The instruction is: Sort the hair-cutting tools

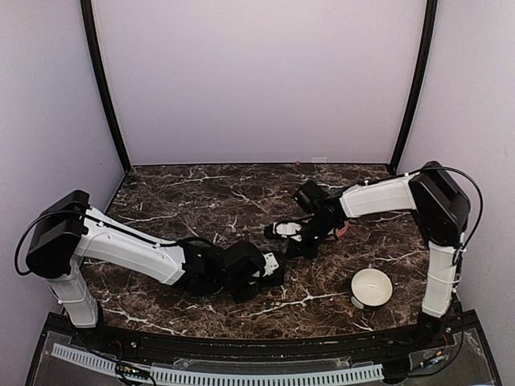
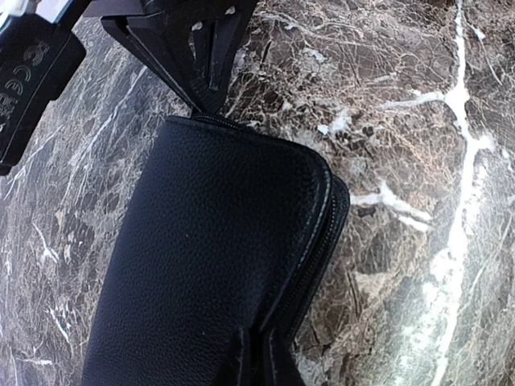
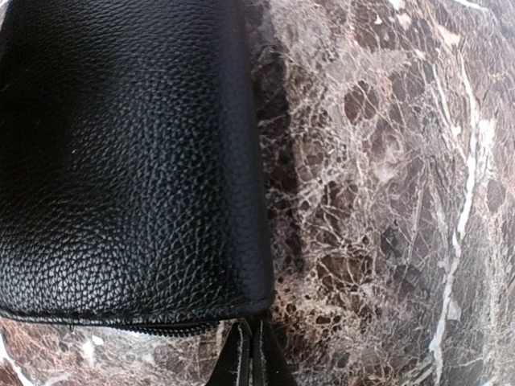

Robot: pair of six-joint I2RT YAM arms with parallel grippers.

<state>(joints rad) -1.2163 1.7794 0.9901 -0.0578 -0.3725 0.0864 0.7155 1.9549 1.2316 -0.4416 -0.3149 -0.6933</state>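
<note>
Two sets of jaws closed, tools out of sight

Left gripper (image 2: 257,346) jaws nearly closed, pinching black case (image 2: 217,257) edge by the zip. Right gripper (image 3: 253,342) jaws fully closed at opp. end's zip line; can't tell if anything's pinched. Case lies flat, ctr of marble table (image 1: 201,193). Hair-cutting tools: not visible in any view.

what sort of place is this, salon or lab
Most likely a robot test booth, not a salon: left arm and right arm bolted by a marble-pattern table, lilac walls closing it in, a black zip case and white bowl set out.
</note>
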